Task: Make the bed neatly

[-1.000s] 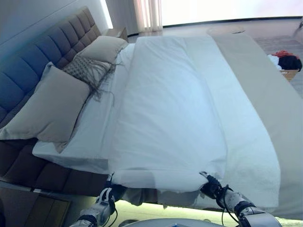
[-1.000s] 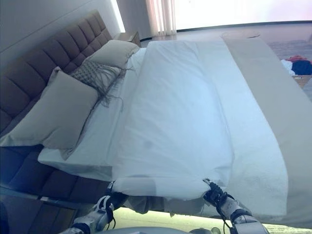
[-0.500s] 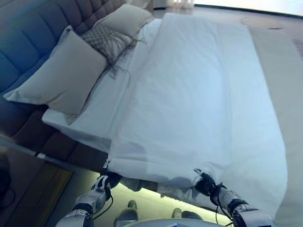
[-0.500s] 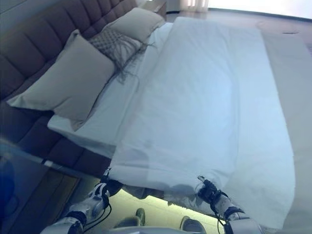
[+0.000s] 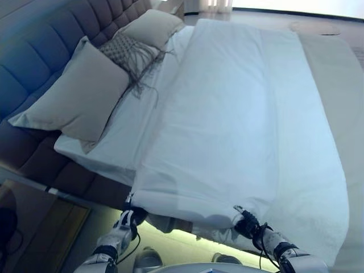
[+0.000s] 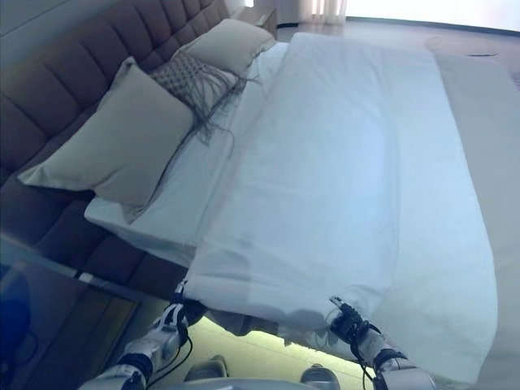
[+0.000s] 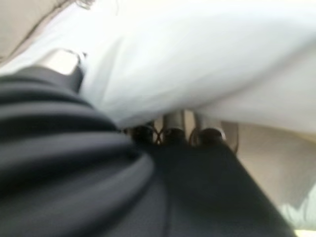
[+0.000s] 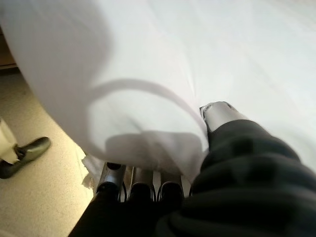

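Note:
A white duvet (image 5: pixel 227 119) lies folded lengthwise along the middle of the bed, on a white sheet (image 5: pixel 128 133). My left hand (image 5: pixel 129 217) is shut on the duvet's near left corner at the bed's near edge. My right hand (image 5: pixel 248 223) is shut on its near right corner. In the left wrist view the fingers (image 7: pixel 173 129) curl under the white cloth (image 7: pixel 207 54) with the thumb on top. In the right wrist view the fingers (image 8: pixel 140 185) curl under the cloth (image 8: pixel 163 74) the same way. Two beige pillows (image 5: pixel 74 94) and a fringed cushion (image 5: pixel 128 51) lean on the headboard at left.
A grey tufted headboard (image 5: pixel 40 45) runs along the left. A beige cover (image 5: pixel 341 96) lies along the bed's right side. A wooden bedside surface (image 5: pixel 40 227) stands at lower left. A dark shoe (image 8: pixel 24 155) shows on the floor in the right wrist view.
The camera tilted down and left over the last second, then drifted slightly left and up. Both hands keep their hold on the duvet's near corners at the near edge; the duvet barely moved.

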You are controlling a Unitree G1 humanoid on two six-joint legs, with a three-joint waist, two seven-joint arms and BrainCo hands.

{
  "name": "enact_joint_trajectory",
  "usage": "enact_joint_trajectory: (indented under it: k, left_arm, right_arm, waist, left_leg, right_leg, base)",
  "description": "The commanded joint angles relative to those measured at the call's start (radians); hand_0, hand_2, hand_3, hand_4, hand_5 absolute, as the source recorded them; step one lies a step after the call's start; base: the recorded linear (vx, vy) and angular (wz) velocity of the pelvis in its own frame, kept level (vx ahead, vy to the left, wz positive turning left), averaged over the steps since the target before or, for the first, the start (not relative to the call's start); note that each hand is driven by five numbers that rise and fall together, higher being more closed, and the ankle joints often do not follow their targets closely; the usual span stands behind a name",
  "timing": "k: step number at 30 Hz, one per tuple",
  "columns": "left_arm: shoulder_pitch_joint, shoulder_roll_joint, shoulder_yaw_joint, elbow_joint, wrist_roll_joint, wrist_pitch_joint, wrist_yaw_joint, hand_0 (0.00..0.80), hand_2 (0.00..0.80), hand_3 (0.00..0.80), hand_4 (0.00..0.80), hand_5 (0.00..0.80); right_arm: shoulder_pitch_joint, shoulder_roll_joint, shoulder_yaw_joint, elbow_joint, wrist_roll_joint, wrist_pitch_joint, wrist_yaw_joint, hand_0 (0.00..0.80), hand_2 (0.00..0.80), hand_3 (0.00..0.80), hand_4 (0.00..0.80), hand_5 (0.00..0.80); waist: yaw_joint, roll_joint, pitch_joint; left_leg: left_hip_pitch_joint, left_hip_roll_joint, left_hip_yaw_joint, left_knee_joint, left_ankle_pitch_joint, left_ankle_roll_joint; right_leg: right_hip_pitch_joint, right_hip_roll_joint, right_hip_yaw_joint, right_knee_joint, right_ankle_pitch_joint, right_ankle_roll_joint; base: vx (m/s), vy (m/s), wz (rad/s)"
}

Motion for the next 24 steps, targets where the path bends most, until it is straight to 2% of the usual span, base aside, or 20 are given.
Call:
enact_joint_trajectory:
  k: [1,2,4,6,7,8,9,10,11,12,13,15,17,18,19,20,21,22,24]
  left_arm:
    - [-0.020,0.183,0.171,0.031,-0.134,-0.099,-0.086,0.800,0.800,0.800,0.800,0.800]
    - [-0.025,0.198,0.171,0.038,-0.137,-0.092,-0.084,0.800,0.800,0.800,0.800,0.800]
    - [-0.032,0.228,0.178,0.047,-0.143,-0.079,-0.075,0.800,0.800,0.800,0.800,0.800]
    - [-0.034,0.253,0.191,0.054,-0.137,-0.075,-0.072,0.800,0.800,0.800,0.800,0.800]
    - [-0.031,0.261,0.195,0.053,-0.126,-0.073,-0.077,0.800,0.800,0.800,0.800,0.800]
    - [-0.030,0.263,0.196,0.053,-0.120,-0.073,-0.080,0.800,0.800,0.800,0.800,0.800]
    - [-0.033,0.262,0.187,0.054,-0.117,-0.083,-0.088,0.800,0.800,0.800,0.800,0.800]
    - [-0.036,0.260,0.177,0.054,-0.120,-0.091,-0.089,0.800,0.800,0.800,0.800,0.800]
    - [-0.045,0.250,0.153,0.048,-0.124,-0.109,-0.083,0.800,0.800,0.800,0.800,0.800]
    - [-0.050,0.243,0.142,0.042,-0.128,-0.119,-0.075,0.800,0.800,0.800,0.800,0.800]
    - [-0.055,0.234,0.136,0.034,-0.129,-0.127,-0.067,0.800,0.800,0.800,0.800,0.800]
    - [-0.053,0.211,0.137,0.018,-0.123,-0.137,-0.064,0.800,0.800,0.800,0.800,0.800]
    - [-0.054,0.183,0.143,0.001,-0.101,-0.134,-0.046,0.800,0.800,0.800,0.800,0.800]
    - [-0.053,0.167,0.133,-0.007,-0.099,-0.138,-0.036,0.800,0.800,0.800,0.800,0.800]
    - [-0.047,0.155,0.125,-0.008,-0.105,-0.144,-0.032,0.800,0.800,0.800,0.800,0.800]
    - [-0.043,0.150,0.122,-0.007,-0.108,-0.147,-0.035,0.800,0.800,0.800,0.800,0.800]
    - [-0.025,0.143,0.127,0.008,-0.109,-0.147,-0.055,0.800,0.800,0.800,0.800,0.800]
    - [-0.019,0.146,0.139,0.019,-0.105,-0.141,-0.061,0.800,0.800,0.800,0.800,0.800]
    - [-0.011,0.156,0.163,0.049,-0.094,-0.123,-0.080,0.800,0.800,0.800,0.800,0.800]
  right_arm:
    - [0.004,-0.099,-0.057,0.087,-0.037,-0.033,-0.023,0.800,0.800,0.800,0.800,0.800]
    - [0.005,-0.097,-0.056,0.093,-0.043,-0.033,-0.015,0.800,0.800,0.800,0.800,0.800]
    - [0.004,-0.087,-0.053,0.094,-0.052,-0.028,-0.016,0.800,0.800,0.800,0.800,0.800]
    - [0.007,-0.070,-0.044,0.092,-0.058,-0.013,-0.009,0.800,0.800,0.800,0.800,0.800]
    - [0.015,-0.058,-0.034,0.091,-0.052,-0.012,0.000,0.800,0.800,0.800,0.800,0.800]
    - [0.020,-0.053,-0.030,0.090,-0.051,-0.015,0.004,0.800,0.800,0.800,0.800,0.800]
    - [0.032,-0.042,-0.019,0.091,-0.045,-0.019,0.017,0.800,0.800,0.800,0.800,0.800]
    - [0.039,-0.038,-0.013,0.093,-0.042,-0.020,0.022,0.800,0.800,0.800,0.800,0.800]
    - [0.044,-0.033,-0.006,0.101,-0.037,-0.020,0.024,0.800,0.800,0.800,0.800,0.800]
    - [0.042,-0.032,-0.002,0.107,-0.034,-0.016,0.025,0.800,0.800,0.800,0.800,0.800]
    - [0.040,-0.029,0.002,0.111,-0.032,-0.009,0.026,0.800,0.800,0.800,0.800,0.800]
    - [0.041,-0.025,0.006,0.106,-0.050,0.005,0.032,0.800,0.800,0.800,0.800,0.800]
    - [0.052,-0.022,-0.002,0.096,-0.054,0.005,0.029,0.800,0.800,0.800,0.800,0.800]
    - [0.050,-0.023,-0.003,0.091,-0.042,0.008,0.022,0.800,0.800,0.800,0.800,0.800]
    - [0.041,-0.024,-0.001,0.092,-0.043,0.014,0.013,0.800,0.800,0.800,0.800,0.800]
    - [0.036,-0.024,0.000,0.094,-0.046,0.017,0.010,0.800,0.800,0.800,0.800,0.800]
    - [0.021,-0.021,0.009,0.102,-0.052,0.022,0.002,0.800,0.800,0.800,0.800,0.800]
    - [0.019,-0.020,0.011,0.104,-0.063,0.024,0.003,0.800,0.800,0.800,0.800,0.800]
    - [0.031,-0.021,0.008,0.105,-0.091,0.027,0.019,0.800,0.800,0.800,0.800,0.800]
  waist:
    - [0.052,0.020,-0.030]
    - [0.053,0.023,-0.028]
    - [0.054,0.025,-0.030]
    - [0.058,0.030,-0.032]
    - [0.059,0.032,-0.036]
    - [0.059,0.031,-0.039]
    - [0.052,0.030,-0.042]
    - [0.048,0.027,-0.045]
    - [0.044,0.019,-0.048]
    - [0.048,0.015,-0.050]
    - [0.058,0.011,-0.053]
    - [0.068,0.010,-0.052]
    - [0.059,0.005,-0.052]
    - [0.055,-0.004,-0.038]
    - [0.061,-0.011,-0.032]
    - [0.064,-0.012,-0.030]
    - [0.076,-0.009,-0.028]
    - [0.079,-0.004,-0.032]
    - [0.078,0.003,-0.034]
  left_leg:
    - [0.038,-0.064,-0.041,-0.019,-0.098,0.044]
    - [0.048,-0.085,-0.033,-0.043,-0.104,0.050]
    - [0.065,-0.111,-0.014,-0.085,-0.111,0.064]
    - [0.065,-0.121,0.008,-0.089,-0.125,0.081]
    - [0.058,-0.125,0.012,-0.089,-0.120,0.094]
    - [0.054,-0.126,0.012,-0.089,-0.119,0.098]
    - [0.042,-0.135,0.001,-0.089,-0.111,0.113]
    - [0.036,-0.141,-0.009,-0.089,-0.107,0.118]
    - [0.026,-0.154,-0.031,-0.083,-0.103,0.124]
    - [0.018,-0.159,-0.038,-0.079,-0.096,0.123]
    - [0.010,-0.161,-0.039,-0.073,-0.093,0.118]
    - [0.001,-0.162,-0.019,-0.067,-0.086,0.108]
    - [0.005,-0.143,0.063,-0.028,-0.099,0.090]
    - [-0.016,-0.121,0.072,0.042,-0.104,0.084]
    - [-0.031,-0.112,0.015,0.076,-0.118,0.076]
    - [-0.035,-0.111,-0.016,0.083,-0.122,0.074]
    - [-0.025,-0.113,-0.072,0.063,-0.120,0.075]
    - [-0.023,-0.113,-0.082,0.042,-0.109,0.077]
    - [-0.003,-0.108,-0.065,0.019,-0.100,0.075]
  right_leg:
    - [-0.119,-0.092,0.071,0.074,0.056,0.070]
    - [-0.129,-0.117,0.065,0.041,0.105,0.086]
    - [-0.143,-0.134,0.048,-0.003,0.159,0.107]
    - [-0.160,-0.119,0.019,0.043,0.138,0.107]
    - [-0.167,-0.088,0.016,0.103,0.105,0.095]
    - [-0.175,-0.078,0.018,0.128,0.088,0.090]
    - [-0.178,-0.027,0.040,0.185,0.041,0.074]
    - [-0.177,-0.001,0.057,0.206,0.014,0.063]
    - [-0.170,0.043,0.082,0.218,-0.019,0.042]
    - [-0.162,0.058,0.084,0.198,-0.033,0.026]
    - [-0.140,0.065,0.070,0.160,-0.048,0.011]
    - [-0.104,0.072,0.042,0.113,-0.054,-0.001]
    - [-0.073,0.063,0.016,0.089,-0.070,0.000]
    - [-0.072,0.050,0.006,0.092,-0.059,-0.014]
    - [-0.072,0.042,0.026,0.096,-0.059,-0.018]
    - [-0.073,0.039,0.037,0.100,-0.060,-0.018]
    - [-0.069,0.033,0.064,0.107,-0.061,-0.015]
    - [-0.069,0.029,0.067,0.107,-0.055,-0.011]
    - [-0.062,0.016,0.066,0.110,-0.051,0.001]
  base:
    - [-0.117,0.346,0.23]
    - [-0.102,0.278,0.15]
    - [-0.144,0.279,-0.04]
    - [-0.204,0.250,-0.23]
    - [-0.182,0.144,-0.32]
    - [-0.173,0.111,-0.27]
    - [-0.116,0.068,-0.16]
    - [-0.129,0.057,-0.06]
    - [-0.104,0.016,0.03]
    - [-0.114,0.000,0.25]
    - [-0.104,0.001,0.52]
    - [-0.113,0.040,0.59]
    - [-0.145,0.124,0.31]
    - [-0.183,0.186,0.26]
    - [-0.187,0.168,0.27]
    - [-0.067,0.218,0.17]
    - [-0.030,0.220,0.04]
    - [-0.024,0.258,-0.11]
    - [-0.015,0.184,-0.25]
